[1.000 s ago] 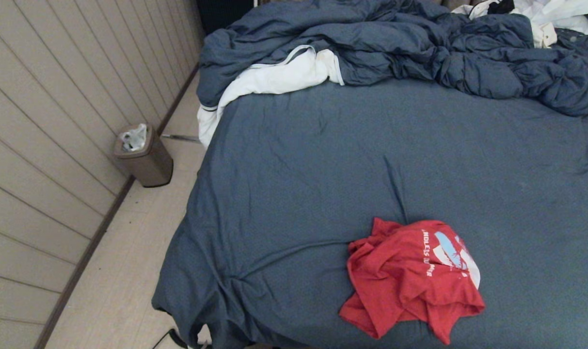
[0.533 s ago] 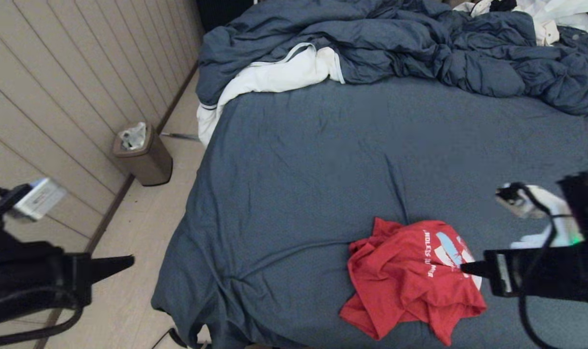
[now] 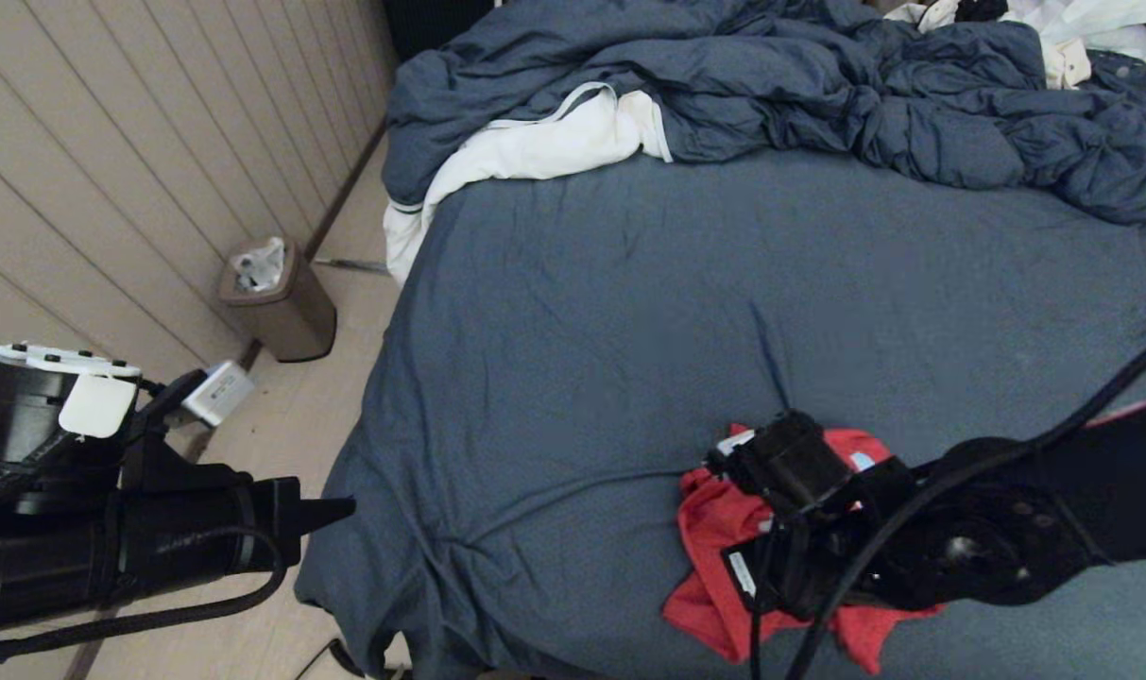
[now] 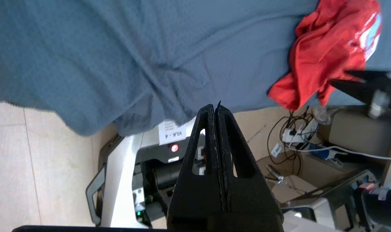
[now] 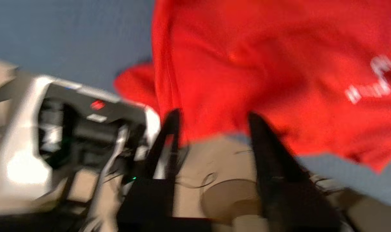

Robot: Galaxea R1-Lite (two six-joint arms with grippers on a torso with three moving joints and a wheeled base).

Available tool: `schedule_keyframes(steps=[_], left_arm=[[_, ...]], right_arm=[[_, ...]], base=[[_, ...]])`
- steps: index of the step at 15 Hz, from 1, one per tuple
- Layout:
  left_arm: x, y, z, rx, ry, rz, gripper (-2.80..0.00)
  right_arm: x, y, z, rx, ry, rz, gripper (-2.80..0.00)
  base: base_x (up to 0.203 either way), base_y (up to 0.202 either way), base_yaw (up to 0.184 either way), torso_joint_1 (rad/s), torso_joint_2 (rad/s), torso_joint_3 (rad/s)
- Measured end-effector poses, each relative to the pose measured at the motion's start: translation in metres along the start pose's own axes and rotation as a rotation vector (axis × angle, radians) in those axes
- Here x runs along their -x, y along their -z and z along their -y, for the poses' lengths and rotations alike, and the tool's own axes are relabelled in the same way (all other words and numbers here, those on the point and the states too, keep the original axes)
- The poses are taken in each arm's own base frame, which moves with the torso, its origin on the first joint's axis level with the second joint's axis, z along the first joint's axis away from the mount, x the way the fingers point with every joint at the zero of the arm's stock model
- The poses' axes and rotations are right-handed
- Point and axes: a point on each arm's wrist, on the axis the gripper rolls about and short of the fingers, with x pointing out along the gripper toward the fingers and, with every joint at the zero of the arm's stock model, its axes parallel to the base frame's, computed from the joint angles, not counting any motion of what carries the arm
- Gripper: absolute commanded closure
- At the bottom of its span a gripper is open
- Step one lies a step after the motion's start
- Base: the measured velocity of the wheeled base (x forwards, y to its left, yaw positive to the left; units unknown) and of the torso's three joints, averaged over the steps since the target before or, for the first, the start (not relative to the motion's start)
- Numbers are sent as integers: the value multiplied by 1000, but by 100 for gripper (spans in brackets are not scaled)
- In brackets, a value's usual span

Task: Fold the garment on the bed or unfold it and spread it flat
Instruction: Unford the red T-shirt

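This is a bedroom in a home. A big bed (image 3: pixel 629 312) with a blue sheet fills most of the room. A messy blue blanket (image 3: pixel 771 85) is piled at the far end. A small brown trash bin (image 3: pixel 280 307) stands on the pale floor (image 3: pixel 251 529) by the wall (image 3: pixel 110 189) of long boards.

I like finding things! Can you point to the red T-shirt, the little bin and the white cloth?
red T-shirt (image 4: pixel 314 54), left wrist view, middle of the crumpled heap.
small brown bin (image 3: pixel 289 316), head view, its front side.
white cloth (image 3: pixel 544 146), head view, its broad upper fold.
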Motion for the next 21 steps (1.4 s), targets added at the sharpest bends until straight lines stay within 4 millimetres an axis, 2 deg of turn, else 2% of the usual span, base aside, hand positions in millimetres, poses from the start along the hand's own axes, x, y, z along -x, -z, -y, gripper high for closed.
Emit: schedule_keyframes(steps=[3, 6, 12, 13, 16, 21], left_arm=[[4, 4, 0, -1, 3, 4, 0], [11, 5, 1, -7, 9, 24, 0], [9, 7, 0, -5, 3, 12, 0], [9, 7, -1, -5, 3, 12, 0], [8, 7, -1, -3, 0, 6, 0], [7, 7, -1, -1, 0, 5, 0]], right_arm=[[-22, -12, -14, 19, 49, 3, -280], [-36, -21, -17, 38, 108, 11, -280], [-70, -28, -19, 31, 145, 7, -280], [-73, -27, -20, 33, 146, 3, 0], [-77, -27, -22, 36, 147, -1, 0], [-66, -33, -19, 21, 142, 29, 0]], base=[[0, 0, 0, 0, 0, 0], [0, 0, 0, 0, 0, 0], [0, 0, 0, 0, 0, 0], [0, 0, 0, 0, 0, 0], [0, 0, 0, 0, 0, 0], [0, 0, 0, 0, 0, 0]])
